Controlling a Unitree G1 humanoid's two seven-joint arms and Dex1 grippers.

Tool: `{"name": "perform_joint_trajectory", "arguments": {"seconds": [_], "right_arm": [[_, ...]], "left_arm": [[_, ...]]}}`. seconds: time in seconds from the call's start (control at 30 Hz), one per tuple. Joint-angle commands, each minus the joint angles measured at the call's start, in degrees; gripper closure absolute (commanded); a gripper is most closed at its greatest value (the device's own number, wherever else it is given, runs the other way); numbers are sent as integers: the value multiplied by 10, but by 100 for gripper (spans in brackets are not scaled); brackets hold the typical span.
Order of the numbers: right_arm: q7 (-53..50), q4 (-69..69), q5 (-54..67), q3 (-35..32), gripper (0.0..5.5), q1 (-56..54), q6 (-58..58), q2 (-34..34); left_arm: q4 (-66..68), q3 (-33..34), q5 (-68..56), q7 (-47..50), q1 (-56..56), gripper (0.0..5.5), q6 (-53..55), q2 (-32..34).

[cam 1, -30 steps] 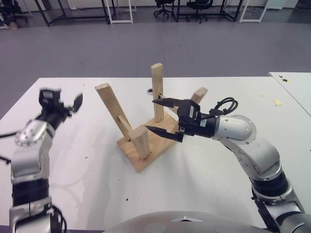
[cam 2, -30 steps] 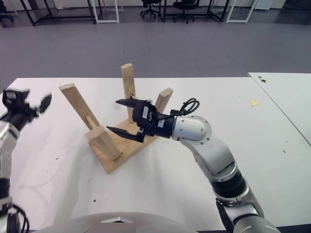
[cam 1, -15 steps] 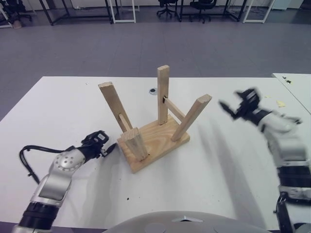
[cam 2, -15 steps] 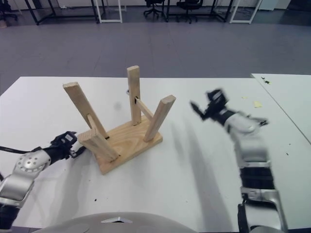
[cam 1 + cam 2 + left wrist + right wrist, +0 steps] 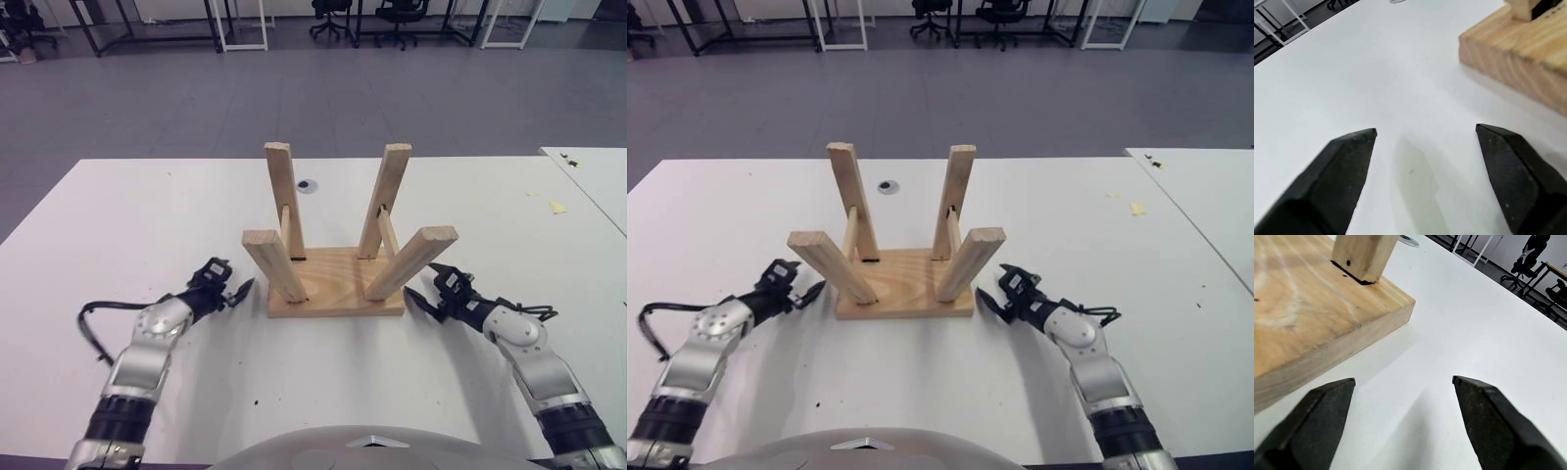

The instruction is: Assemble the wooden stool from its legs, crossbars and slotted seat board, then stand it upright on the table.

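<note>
Bright, even light comes from overhead onto the matte white table under my hands. The upside-down pale wooden stool, between my left gripper and my right gripper, throws only a faint, soft-edged shadow along its board's edge nearest my right gripper.

We see silver-grey arms with black joints, a looping black cable, and black wedge-shaped fingers on left tool and right tool.
</note>
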Motion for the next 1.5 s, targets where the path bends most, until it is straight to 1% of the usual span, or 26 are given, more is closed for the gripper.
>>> {"name": "perform_joint_trajectory", "arguments": {"seconds": [0.03,0.13,0.2,0.3,0.37,0.47,0.53,0.63,0.73,0.83,0.87,0.93,1.0,1.03,1.1,1.17,1.2,1.27,1.37,1.47,1.5], "right_arm": [[-6,-52,-4,6,177,46,46,3],[-1,-76,-4,19,177,40,66,9],[4,-108,6,22,177,44,88,10],[26,-186,52,31,177,58,136,20],[56,-271,92,34,177,72,179,2],[86,-379,153,-4,177,67,269,-47],[108,-435,209,-64,177,56,322,-85],[144,-479,287,-162,177,45,381,-140],[164,-489,329,-220,177,40,413,-177],[170,-488,339,-242,177,44,425,-200],[171,-487,334,-241,177,53,423,-204],[177,-476,301,-235,177,87,409,-222],[210,-444,262,-244,177,132,379,-253],[231,-431,253,-241,177,147,363,-266],[262,-410,243,-218,177,155,330,-281],[278,-390,244,-182,177,129,306,-279],[281,-377,245,-161,177,105,298,-272],[280,-351,252,-111,177,54,291,-245],[275,-316,234,-52,225,12,276,-222],[274,-288,214,-24,286,-9,257,-217],[274,-281,209,-17,305,-13,250,-216]], "left_arm": [[-51,-43,0,-7,41,175,46,-22],[-75,-86,0,3,38,175,81,-55],[-111,-103,-4,0,58,175,115,-56],[-223,-132,-53,-10,74,175,207,-69],[-318,-127,-108,-13,63,175,293,-77],[-422,-85,-164,-20,33,175,384,-76],[-475,-42,-196,-41,23,175,434,-55],[-519,37,-245,-69,7,175,489,-17],[-532,99,-276,-84,0,175,515,19],[-527,118,-275,-100,28,175,510,65],[-519,119,-267,-104,39,175,500,82],[-490,141,-251,-132,71,175,471,125],[-433,170,-205,-191,126,175,398,199],[-402,171,-176,-226,154,175,351,241],[-360,160,-157,-276,168,175,284,282],[-334,138,-163,-307,143,175,241,292],[-321,122,-171,-315,116,175,229,287],[-296,66,-169,-332,52,175,198,275],[-258,0,-164,-346,-25,173,173,255],[-249,-32,-184,-356,-67,173,174,235],[-243,-43,-180,-359,-75,194,167,230]]}}
